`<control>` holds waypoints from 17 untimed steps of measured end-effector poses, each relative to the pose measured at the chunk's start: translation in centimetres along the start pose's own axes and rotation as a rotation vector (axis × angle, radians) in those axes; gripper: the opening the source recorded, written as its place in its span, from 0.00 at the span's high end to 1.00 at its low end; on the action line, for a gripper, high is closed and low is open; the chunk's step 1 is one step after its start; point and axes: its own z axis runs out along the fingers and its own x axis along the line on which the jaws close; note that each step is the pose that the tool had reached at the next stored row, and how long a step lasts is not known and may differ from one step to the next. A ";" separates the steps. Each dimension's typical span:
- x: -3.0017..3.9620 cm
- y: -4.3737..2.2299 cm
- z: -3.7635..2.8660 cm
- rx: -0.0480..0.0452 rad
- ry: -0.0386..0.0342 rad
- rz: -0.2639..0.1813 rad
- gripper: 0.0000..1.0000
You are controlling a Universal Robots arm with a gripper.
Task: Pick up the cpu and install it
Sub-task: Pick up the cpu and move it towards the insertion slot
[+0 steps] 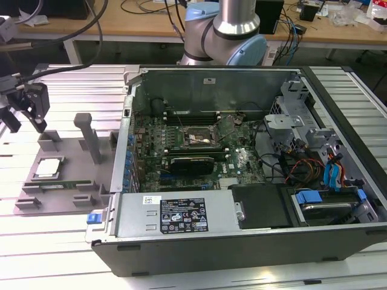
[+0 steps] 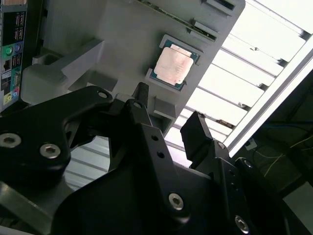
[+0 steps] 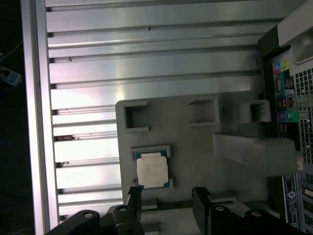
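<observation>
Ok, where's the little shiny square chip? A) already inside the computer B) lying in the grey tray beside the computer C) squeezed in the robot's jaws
B: the cpu lies in its pocket on the grey tray, and the jaws of the gripper stand open and empty, short of it.
</observation>
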 end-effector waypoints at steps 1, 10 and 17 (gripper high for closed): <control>0.00 -0.01 0.17 0.0000 -0.0001 0.000 0.45; 0.02 -0.02 0.90 0.0000 0.0000 0.000 0.45; 0.03 -0.04 1.48 0.0000 0.0001 0.000 0.45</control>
